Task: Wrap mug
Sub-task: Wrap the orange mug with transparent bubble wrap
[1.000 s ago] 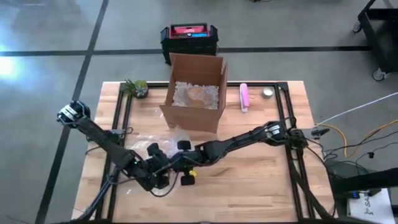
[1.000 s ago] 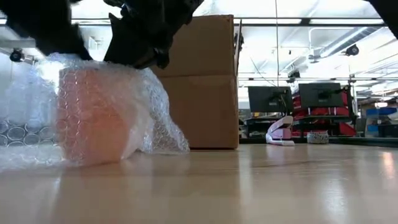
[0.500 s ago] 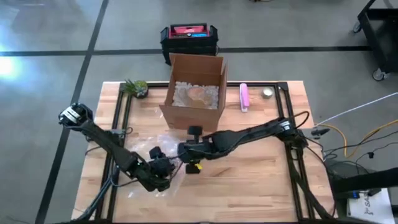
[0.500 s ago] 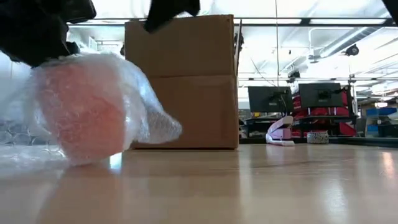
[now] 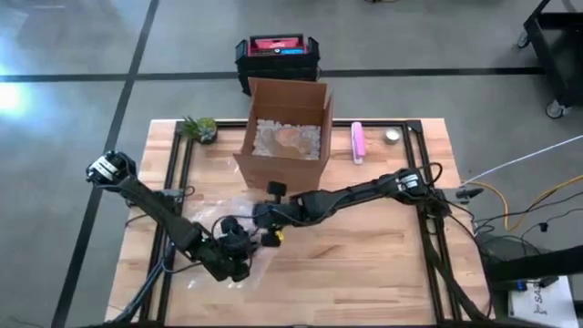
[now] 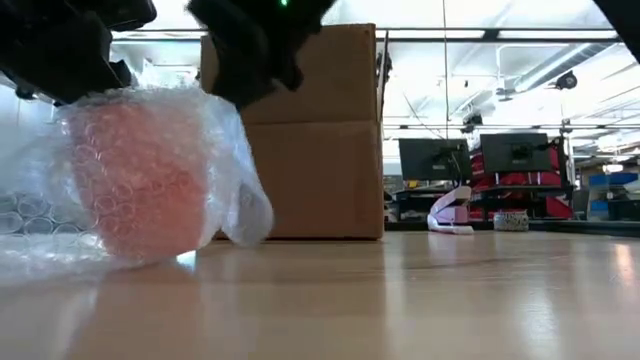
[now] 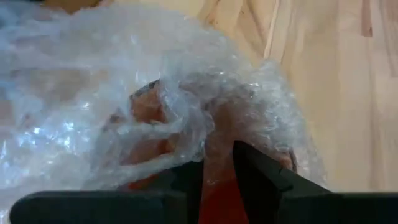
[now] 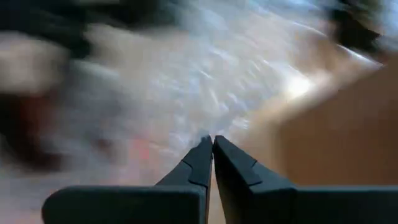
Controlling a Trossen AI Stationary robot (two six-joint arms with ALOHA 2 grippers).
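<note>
Mug (image 6: 140, 185), orange-red and swaddled in clear bubble wrap (image 6: 215, 150), sits at the near-left part of the wooden surface (image 5: 364, 264), resting on a further spread of wrap that lies flat beneath it. Seen from table height, the bundle is rounded, with a loose tail of wrap hanging down on the side toward the box.

Farthest left, the left arm reaches in from the table's left edge. Its claw (image 5: 235, 258) sits at the bundle; its wrist camera shows the two dark fingers (image 7: 186, 180) set close together with a fold of bubble wrap and a reddish part of the mug between them, so it looks clenched on the wrapped mug.

Next, the right claw (image 5: 259, 215) comes across from the right side and hangs just above the bundle, on the side toward the box. Its fingers (image 8: 202, 163) are pressed together, tips touching, and nothing is visibly caught between them.

Behind them stands an open cardboard box (image 5: 287, 137) holding packing peanuts. To its left is a small potted plant (image 5: 199, 128); to its right a pink object (image 5: 358, 142) I cannot identify, and beyond that a small round tin (image 5: 392, 136).

My judgement: the wrapping is well along, and the step in hand is closing the loose end. The next move likely calls for the right claw to open, catch the hanging tail and tuck it over while the left steadies the bundle.
</note>
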